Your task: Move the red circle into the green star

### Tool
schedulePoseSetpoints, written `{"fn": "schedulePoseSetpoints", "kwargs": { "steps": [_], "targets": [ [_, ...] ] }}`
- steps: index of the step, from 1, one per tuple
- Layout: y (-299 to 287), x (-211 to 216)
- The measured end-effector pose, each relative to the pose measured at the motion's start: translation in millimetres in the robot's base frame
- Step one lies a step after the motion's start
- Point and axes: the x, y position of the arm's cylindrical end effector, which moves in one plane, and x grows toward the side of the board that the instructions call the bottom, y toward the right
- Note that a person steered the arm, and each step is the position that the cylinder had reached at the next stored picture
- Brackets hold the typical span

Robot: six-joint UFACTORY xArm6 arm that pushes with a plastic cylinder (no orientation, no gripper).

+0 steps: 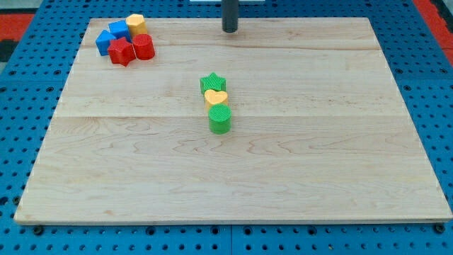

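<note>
Tip (231, 30) well right of red circle (144, 47).

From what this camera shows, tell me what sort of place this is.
Probably a robot lab test bench, not a home or shop. A pale wooden board lies on a blue pegboard full of holes, small coloured blocks such as the green star and red circle sit on it, and my tip hangs near the view's top.

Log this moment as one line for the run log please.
my tip: view's top, touching no block | red circle: top-left cluster, beside red star | green star: centre, touching yellow heart | push: not begun
</note>
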Motion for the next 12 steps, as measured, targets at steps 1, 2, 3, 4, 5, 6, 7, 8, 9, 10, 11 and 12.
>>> {"fn": "schedulePoseSetpoints", "kwargs": {
  "steps": [1, 2, 3, 4, 5, 6, 7, 8, 9, 10, 11, 12],
  "targets": [
    [-71, 0],
    [-128, 0],
    [-138, 0],
    [-157, 11],
    [-173, 30],
    [-170, 56],
    [-135, 79],
    [-102, 85],
    [-93, 93],
    [-75, 114],
    [-73, 123],
    [-60, 145]
  ]
}}
